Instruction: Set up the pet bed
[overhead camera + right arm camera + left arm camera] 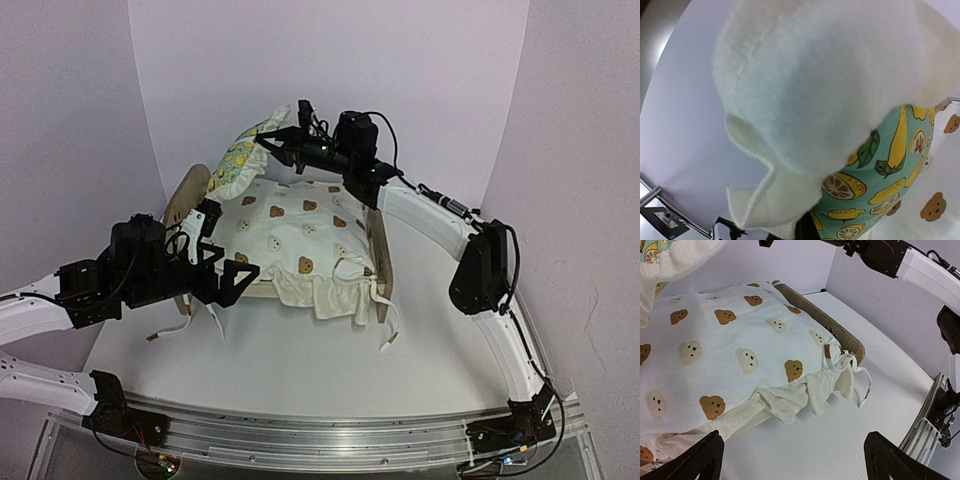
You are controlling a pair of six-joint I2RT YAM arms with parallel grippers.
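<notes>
The pet bed stands mid-table, its wooden side rail on the right and its rounded headboard on the left. A cream bear-print cushion covers its base, bunched at the near edge with ties hanging out. My right gripper is shut on the green lemon-print pillow, held above the bed's far left corner. In the right wrist view the pillow's white ruffle and lemon print hide the jaws. My left gripper hovers open at the near left corner, its fingers wide over bare table, short of the cushion.
White walls close in the table on three sides. A metal rail runs along the near edge by the arm bases. Loose cushion ties trail on the table in front of the bed's right rail.
</notes>
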